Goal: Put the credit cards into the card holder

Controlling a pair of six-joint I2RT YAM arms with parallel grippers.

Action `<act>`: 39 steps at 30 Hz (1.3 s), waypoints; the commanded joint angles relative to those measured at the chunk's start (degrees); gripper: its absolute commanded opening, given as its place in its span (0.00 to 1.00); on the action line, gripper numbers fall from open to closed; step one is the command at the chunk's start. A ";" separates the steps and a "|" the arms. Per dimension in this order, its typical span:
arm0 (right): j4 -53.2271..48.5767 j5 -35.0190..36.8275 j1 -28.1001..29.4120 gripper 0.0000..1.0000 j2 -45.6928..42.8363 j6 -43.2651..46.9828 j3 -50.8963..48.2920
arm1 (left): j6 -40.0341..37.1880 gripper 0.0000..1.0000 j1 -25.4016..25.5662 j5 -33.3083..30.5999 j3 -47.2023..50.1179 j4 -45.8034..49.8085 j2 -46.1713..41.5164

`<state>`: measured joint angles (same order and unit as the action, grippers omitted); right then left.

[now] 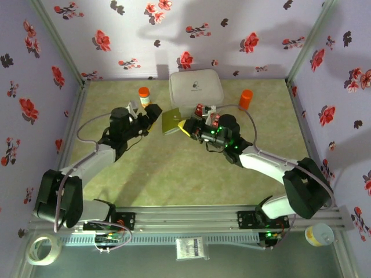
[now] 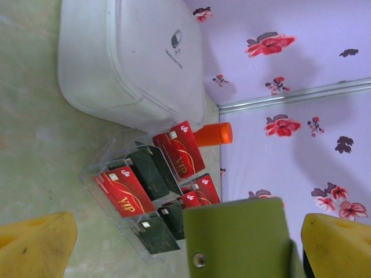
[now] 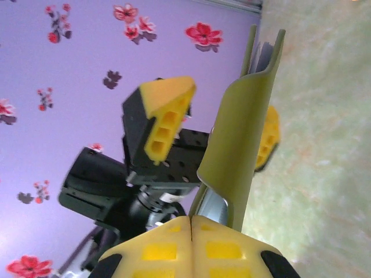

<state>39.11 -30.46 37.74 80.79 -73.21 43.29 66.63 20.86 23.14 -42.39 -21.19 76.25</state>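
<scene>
Right claw (image 3: pixel 191 231) clenches card holder (image 1: pixel 171 120) by its edge, seemingly light, pliant; left claw (image 1: pixel 154 114) released; credit cards (image 1: pixel 201 109) at two o'clock.

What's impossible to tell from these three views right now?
Inside of the card holder: edge-on in the right wrist view, outer face toward the left wrist camera.
Number of credit cards: holder covers some in the left wrist view; tiny, partly under the right arm from above.
Lettering on the white box: too small, blurred.
</scene>
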 commanded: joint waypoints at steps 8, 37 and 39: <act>15.20 -2.34 0.41 0.00 5.37 -8.26 2.12 | 5.30 0.95 2.08 1.21 -3.49 -11.16 2.85; 17.66 -1.19 0.41 0.00 4.93 -8.53 -2.98 | 0.68 0.36 2.39 3.58 -0.76 -12.38 0.98; 17.63 -1.14 0.41 0.00 4.94 -8.45 -3.25 | -0.69 0.31 2.36 3.55 -0.86 -11.20 0.43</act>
<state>53.43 -31.53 37.87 86.35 -81.28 40.97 69.71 22.79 24.99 -43.42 -33.71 78.67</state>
